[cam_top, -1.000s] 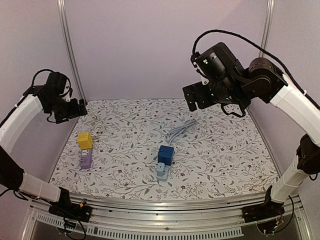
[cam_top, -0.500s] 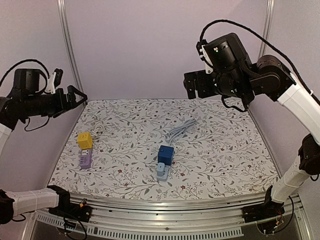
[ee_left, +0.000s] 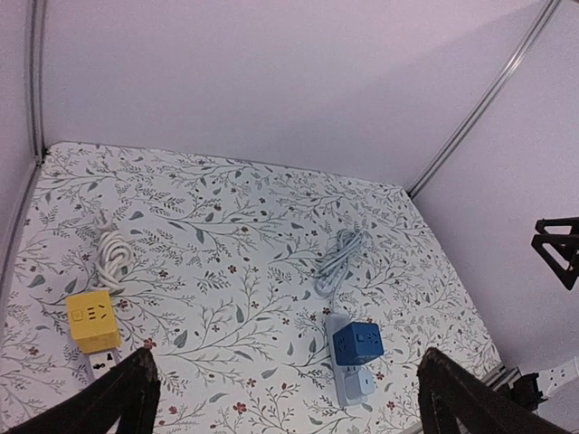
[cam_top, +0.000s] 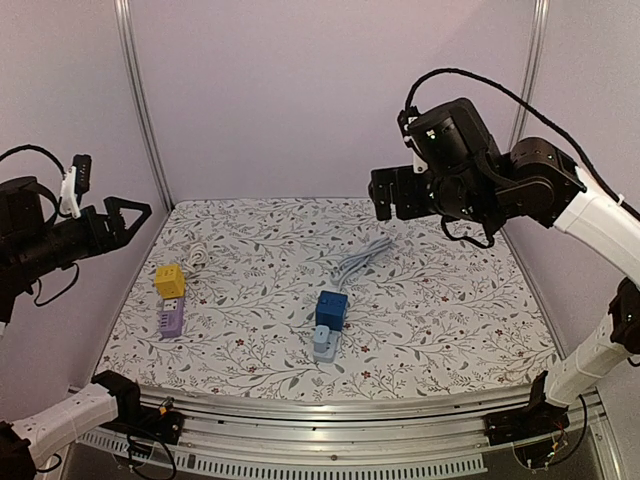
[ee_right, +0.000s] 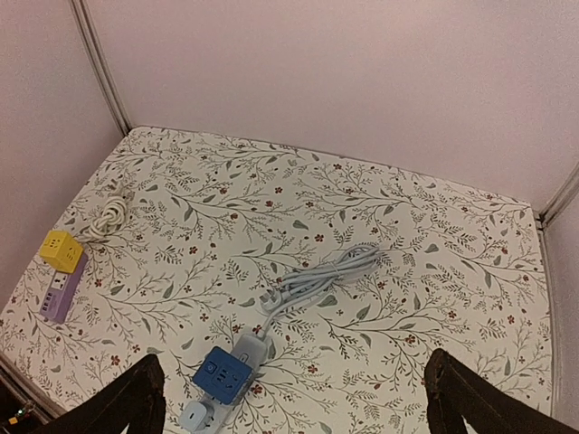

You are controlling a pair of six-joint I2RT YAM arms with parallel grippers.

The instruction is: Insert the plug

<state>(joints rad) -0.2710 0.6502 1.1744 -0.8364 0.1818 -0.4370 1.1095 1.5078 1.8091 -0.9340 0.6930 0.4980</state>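
Plug, apparently the dark blue cube, sits on a pale power strip near the middle of the surface, with the strip's grey cable bundled toward one o'clock. High above, the left end effector and right end effector hang spread wide, holding nothing.

Left wrist view: the cube lies at five o'clock.

Right wrist view: the cube lies at seven o'clock, with white marks on its faces.
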